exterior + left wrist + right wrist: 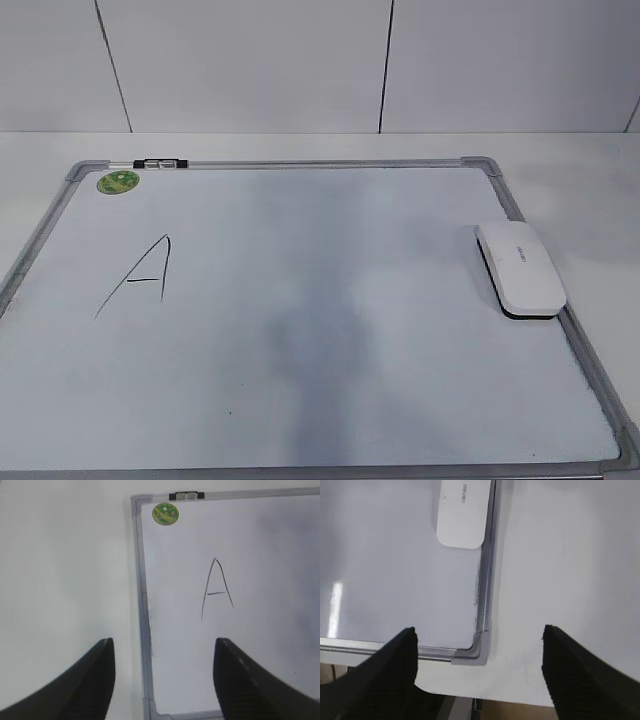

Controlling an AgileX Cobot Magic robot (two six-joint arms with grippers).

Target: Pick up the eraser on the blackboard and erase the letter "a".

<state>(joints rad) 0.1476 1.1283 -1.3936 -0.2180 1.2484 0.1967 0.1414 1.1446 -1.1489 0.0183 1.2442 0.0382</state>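
Observation:
The blackboard (350, 320) is a grey-framed whiteboard lying flat on the table. The white eraser (518, 268) lies on its right edge, small grey lettering up; it also shows at the top of the right wrist view (462, 515). The only writing I see is a tall angular capital "A" (140, 278), also in the left wrist view (216, 590). No small lowercase "a" shows in any view. My left gripper (164, 641) is open and empty over the board's near left corner. My right gripper (479, 629) is open and empty over the near right corner, short of the eraser.
A round green sticker (118, 182) and a black clip (160, 162) sit at the board's far left corner. White table surrounds the board. The table's front edge (495, 695) lies just below the right gripper. A white panelled wall stands behind.

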